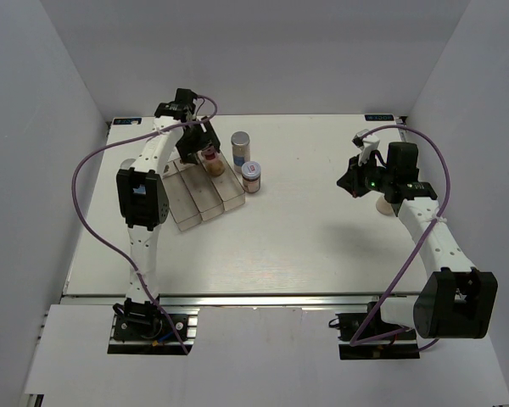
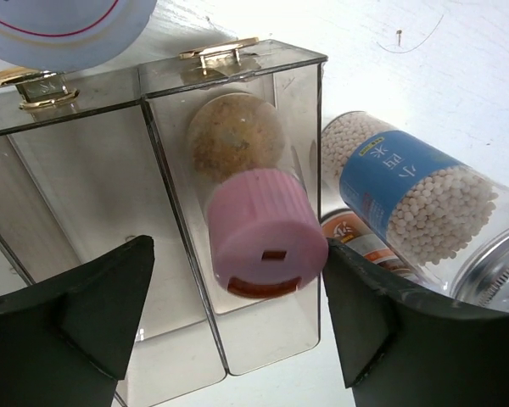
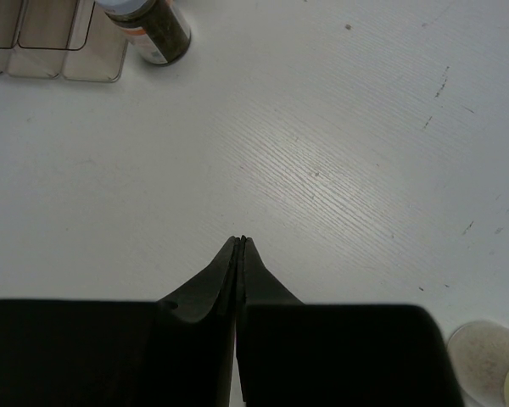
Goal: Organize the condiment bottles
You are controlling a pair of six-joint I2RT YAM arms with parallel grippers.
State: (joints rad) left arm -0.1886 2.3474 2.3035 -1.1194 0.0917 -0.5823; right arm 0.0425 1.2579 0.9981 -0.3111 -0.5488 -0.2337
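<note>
Two end effectors: one per arm, described below from the fingers outward.
Left end effector (image 2: 237, 248): fingers spread wide on either side of the pink-lidded bottle (image 2: 267, 242). No contact is visible and nothing is pinched.
Pink-lidded bottle: appears to stand in the end compartment of the clear tray (image 2: 237, 59), the one nearest the loose bottles. Its lid faces the wrist camera, with tan contents below.
Other two compartments: no bottle is visible in the parts shown.
Blue-labelled bottle (image 2: 411, 191): on the worktop (image 1: 322, 254) just outside the tray wall, filled with white beads.
Small jar (image 1: 252, 176): just beside the same tray wall, near the blue-labelled bottle, with an orange-red label.
Right end effector (image 3: 240, 242): fingers pressed together, holding nothing, above bare worktop well apart from the tray.
Pale jar (image 3: 483, 356): on the worktop beside the right arm, far from the tray.
Progress (judgement): early. One bottle sits in the tray and at least three visible ones are outside it.
Left to do (judgement): clear the left fingers from the pink-lidded bottle, then load the loose bottles into the compartments.
Hidden or unclear:
- A white round object (image 2: 59, 25) with a red line is cut off at the top of the left wrist view; whether it is a bottle cannot be told.
- The left arm covers part of the tray in the top view.
- The pale jar is cropped.
- The total bottle count cannot be confirmed.
</note>
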